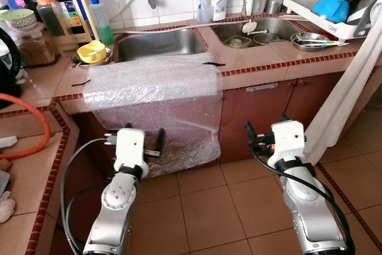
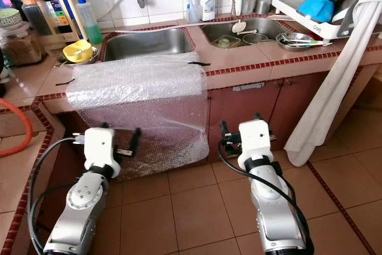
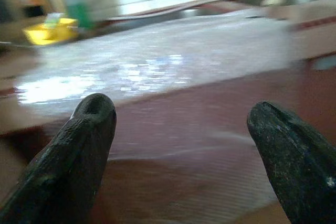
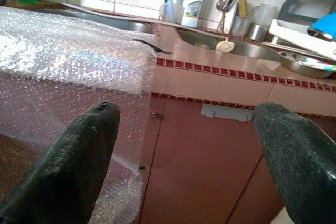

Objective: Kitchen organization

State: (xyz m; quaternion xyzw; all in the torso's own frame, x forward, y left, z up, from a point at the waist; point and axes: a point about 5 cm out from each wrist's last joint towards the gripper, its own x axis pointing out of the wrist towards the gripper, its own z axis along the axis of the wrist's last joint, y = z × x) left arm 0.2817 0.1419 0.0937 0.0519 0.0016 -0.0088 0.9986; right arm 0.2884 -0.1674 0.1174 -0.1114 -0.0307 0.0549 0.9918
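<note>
Ahead, bubble wrap (image 1: 152, 85) over counter (image 1: 271, 58), both claws spread.

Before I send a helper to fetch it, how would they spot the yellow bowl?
Find the left sink in the tiled counter. Just left of its basin, before the green-liquid bottle, sits the yellow bowl, the one bright yellow thing there.

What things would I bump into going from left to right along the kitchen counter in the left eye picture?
Jar of brown stuff → yellow bowl → bubble wrap draped over the counter edge → white spoon at the second sink → metal bowl → blue bowl in the dish rack.
</note>
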